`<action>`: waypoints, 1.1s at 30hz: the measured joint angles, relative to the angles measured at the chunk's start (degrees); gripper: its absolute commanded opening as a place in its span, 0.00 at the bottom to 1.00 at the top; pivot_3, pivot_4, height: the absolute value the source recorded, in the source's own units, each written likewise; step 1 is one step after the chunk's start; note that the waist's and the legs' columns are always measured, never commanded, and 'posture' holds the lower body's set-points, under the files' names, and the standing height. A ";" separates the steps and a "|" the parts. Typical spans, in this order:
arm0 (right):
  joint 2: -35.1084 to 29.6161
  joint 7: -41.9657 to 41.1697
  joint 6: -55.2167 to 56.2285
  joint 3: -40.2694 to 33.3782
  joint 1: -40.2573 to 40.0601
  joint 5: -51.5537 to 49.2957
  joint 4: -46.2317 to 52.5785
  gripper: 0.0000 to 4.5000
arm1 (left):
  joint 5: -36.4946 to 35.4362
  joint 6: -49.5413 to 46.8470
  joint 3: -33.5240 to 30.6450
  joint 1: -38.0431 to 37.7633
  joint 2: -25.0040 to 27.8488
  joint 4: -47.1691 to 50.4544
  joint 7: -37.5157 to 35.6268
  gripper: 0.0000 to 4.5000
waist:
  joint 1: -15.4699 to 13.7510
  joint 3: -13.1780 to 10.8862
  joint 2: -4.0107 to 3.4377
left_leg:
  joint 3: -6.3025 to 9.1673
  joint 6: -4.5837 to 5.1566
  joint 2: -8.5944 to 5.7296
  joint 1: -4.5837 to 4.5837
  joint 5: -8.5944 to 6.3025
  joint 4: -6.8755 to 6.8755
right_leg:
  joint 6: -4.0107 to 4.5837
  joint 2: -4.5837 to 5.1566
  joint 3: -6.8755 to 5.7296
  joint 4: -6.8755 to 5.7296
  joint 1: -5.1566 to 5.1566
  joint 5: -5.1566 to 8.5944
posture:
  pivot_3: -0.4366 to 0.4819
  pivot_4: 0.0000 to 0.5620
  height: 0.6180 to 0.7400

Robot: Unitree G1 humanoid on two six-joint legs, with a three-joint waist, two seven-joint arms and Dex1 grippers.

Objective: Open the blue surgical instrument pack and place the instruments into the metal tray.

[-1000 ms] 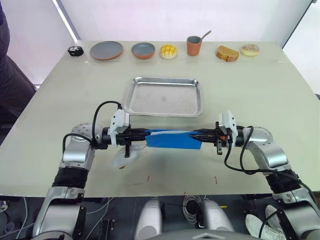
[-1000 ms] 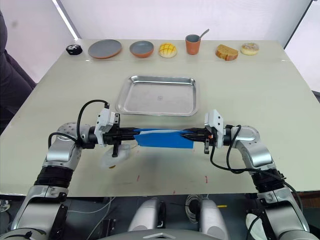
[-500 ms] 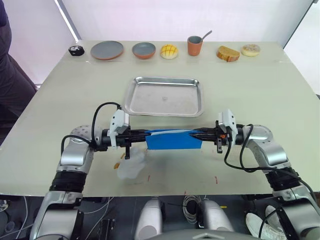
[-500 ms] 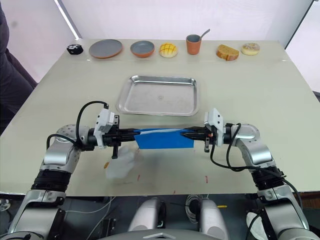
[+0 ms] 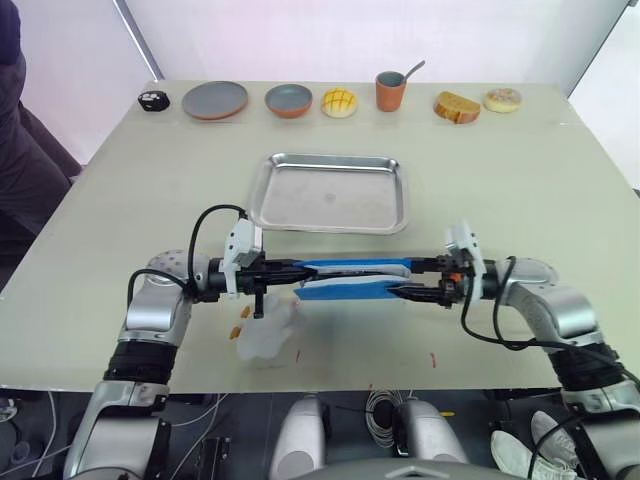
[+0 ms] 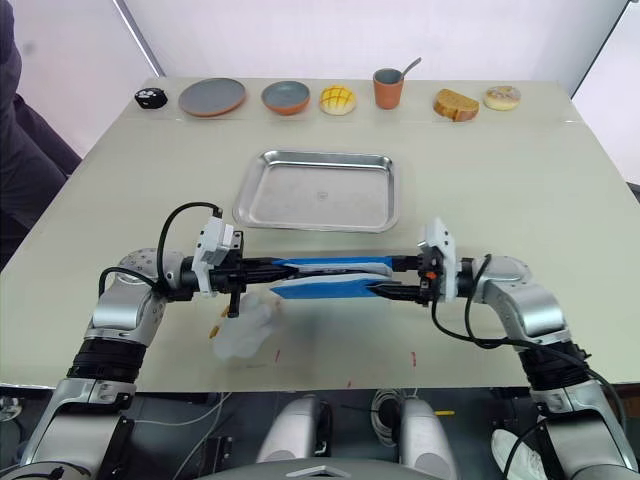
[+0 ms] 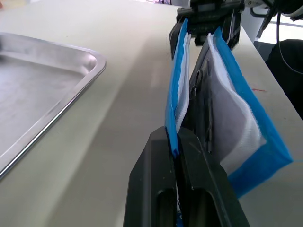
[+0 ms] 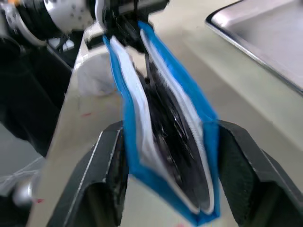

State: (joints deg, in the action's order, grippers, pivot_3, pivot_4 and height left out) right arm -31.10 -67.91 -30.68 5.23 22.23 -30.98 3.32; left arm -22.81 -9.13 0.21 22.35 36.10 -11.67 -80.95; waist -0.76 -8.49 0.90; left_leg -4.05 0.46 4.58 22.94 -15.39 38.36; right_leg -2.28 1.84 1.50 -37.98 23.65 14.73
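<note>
The pack (image 5: 352, 279) hangs between my two grippers, above the table (image 5: 520, 180) and just in front of the tray (image 5: 330, 192). My left gripper (image 7: 176, 142) is clamped on one flap's end. My right gripper (image 8: 165, 142) now stands wide apart around the far end; a second ago it pinched that end. The mouth has widened, baring grey lining and the instruments (image 7: 201, 101). I judge the pack open, nothing yet transferred.
</note>
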 measured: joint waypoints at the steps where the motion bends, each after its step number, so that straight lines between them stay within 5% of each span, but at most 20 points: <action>1: -0.54 0.20 -1.12 -1.32 0.00 -1.26 0.79 0.59 | -0.01 -0.32 0.00 0.00 0.00 0.10 0.00 0.00 | 0.00 0.00 0.00 | 0.01 0.00 0.00 0.00 0.00 0.00 | 0.00 0.00 0.00 0.00 0.00 0.00 | 0.48 0.27 1.00; 9: -2.31 3.66 -9.11 -4.57 0.01 -6.28 2.95 0.05 | 0.03 -0.60 0.18 -0.05 -0.18 0.45 -0.02 0.00 | -0.02 0.00 0.00 | 0.02 0.00 -0.01 0.00 0.00 0.00 | 0.00 0.00 0.00 0.01 0.00 0.00 | 0.48 0.27 1.00; 18: -6.32 -0.68 -7.76 6.03 -3.93 -0.50 6.83 0.05 | 0.16 -1.71 0.29 0.11 -0.55 0.95 1.21 0.00 | -0.07 0.00 0.01 | 0.07 0.01 -0.02 0.03 0.00 0.01 | 0.00 0.00 -0.02 0.02 0.00 0.00 | 0.48 0.27 1.00; 33: -7.85 -1.24 -2.93 12.37 -7.86 6.17 8.87 0.05 | 8.45 3.49 3.50 5.95 -3.10 -7.68 8.62 0.00 | -0.02 0.00 0.03 | 0.11 0.00 -0.05 0.02 0.00 0.02 | 0.00 -0.02 -0.03 0.02 0.00 0.00 | 0.48 0.27 1.00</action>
State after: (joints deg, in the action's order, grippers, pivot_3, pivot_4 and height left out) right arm -38.96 -69.16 -33.62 17.60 14.38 -24.81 12.19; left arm -14.36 -5.64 3.71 28.30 33.00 -19.35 -72.33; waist -0.78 -8.49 0.93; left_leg -3.94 0.46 4.53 22.96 -15.39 38.38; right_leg -2.28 1.82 1.47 -37.97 23.65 14.74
